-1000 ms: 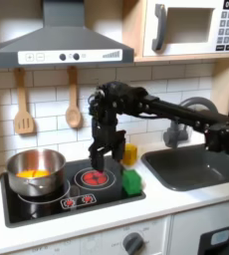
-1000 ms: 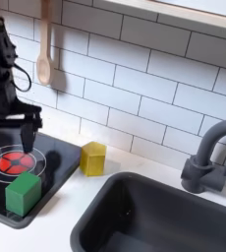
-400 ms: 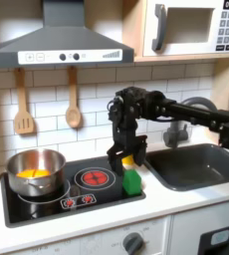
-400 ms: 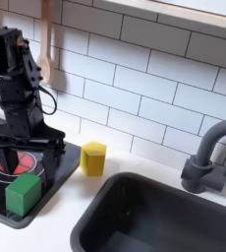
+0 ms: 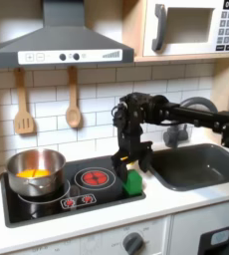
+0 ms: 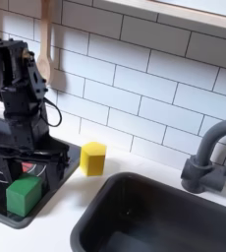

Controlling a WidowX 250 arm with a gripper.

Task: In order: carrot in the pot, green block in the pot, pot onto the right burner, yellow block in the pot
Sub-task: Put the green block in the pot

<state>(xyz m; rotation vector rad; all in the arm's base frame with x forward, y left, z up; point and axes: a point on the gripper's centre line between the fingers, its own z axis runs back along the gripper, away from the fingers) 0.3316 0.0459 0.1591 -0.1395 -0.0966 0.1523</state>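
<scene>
Picking up the green block (image 6: 24, 195) cleanly calls for centring the spread, empty hand (image 6: 27, 157) above it, lowering straight, then pinching before carrying it to the pot (image 5: 35, 171).

First exterior view: frontal, far back, whole kitchen. Second exterior view: close, angled from the sink (image 6: 154, 212) side. Shared: cooktop (image 5: 47, 204) right end, green block (image 6: 25, 195).
</scene>
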